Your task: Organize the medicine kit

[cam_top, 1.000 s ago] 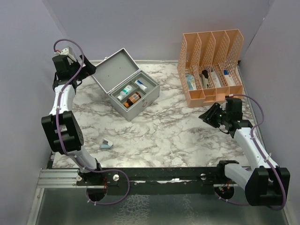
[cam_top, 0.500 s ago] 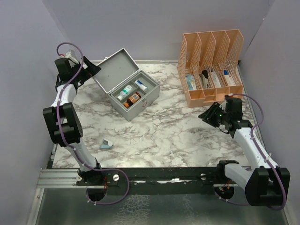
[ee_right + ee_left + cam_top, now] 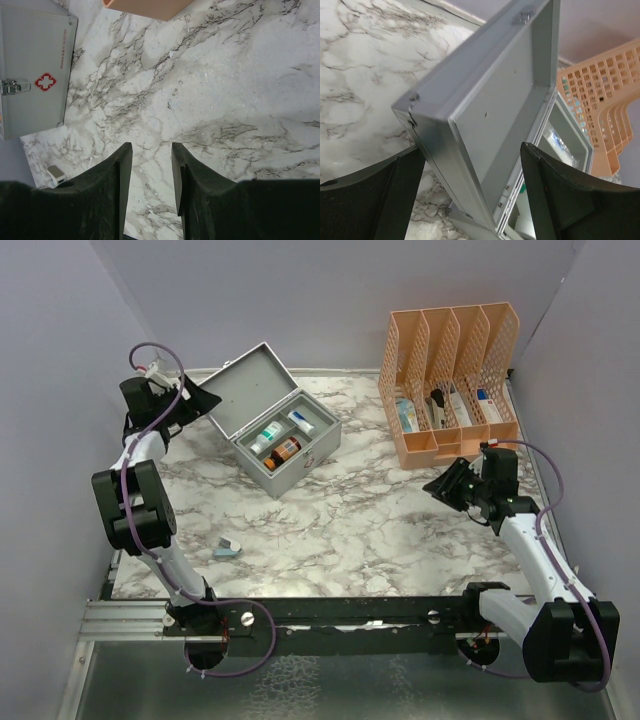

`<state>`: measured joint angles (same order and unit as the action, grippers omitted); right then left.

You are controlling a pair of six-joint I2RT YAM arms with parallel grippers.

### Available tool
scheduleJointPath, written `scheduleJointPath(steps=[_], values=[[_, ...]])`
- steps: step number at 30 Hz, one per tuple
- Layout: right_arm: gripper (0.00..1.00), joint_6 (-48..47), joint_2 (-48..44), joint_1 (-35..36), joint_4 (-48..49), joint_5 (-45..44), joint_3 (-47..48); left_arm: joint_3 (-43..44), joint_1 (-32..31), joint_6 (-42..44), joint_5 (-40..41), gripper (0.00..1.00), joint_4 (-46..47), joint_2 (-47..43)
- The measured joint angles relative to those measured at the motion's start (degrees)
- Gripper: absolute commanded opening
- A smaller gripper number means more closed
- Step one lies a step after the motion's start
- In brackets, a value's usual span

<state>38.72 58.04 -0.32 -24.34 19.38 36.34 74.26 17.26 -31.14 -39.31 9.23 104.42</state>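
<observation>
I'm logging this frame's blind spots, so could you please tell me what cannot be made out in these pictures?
Medicine kit contents: labels too small, top view; lid blocks most of the interior, left wrist view.
Orange organizer contents: too small, behind mesh, top view.
Small blue-grey object: too small, top view; partly behind the right gripper, right wrist view.

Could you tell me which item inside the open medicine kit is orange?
The orange bottle lying nearest the medicine kit's front wall; the other two, a teal-labelled container and a blue-marked box, are mostly white.
</observation>
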Motion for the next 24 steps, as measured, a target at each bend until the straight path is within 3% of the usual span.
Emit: scheduleJointPath(steps=[6,24], values=[[0.38,-0.04,-0.02,0.00,0.00,0.09,0.00,-6.25,0.04,4.37,-5.01,0.79,3.10,-4.52],[0.38,-0.37,-0.50,0.26,0.00,0.50,0.00,-7.80,-2.89,10.69,-17.44,0.81,7.41,-14.12]])
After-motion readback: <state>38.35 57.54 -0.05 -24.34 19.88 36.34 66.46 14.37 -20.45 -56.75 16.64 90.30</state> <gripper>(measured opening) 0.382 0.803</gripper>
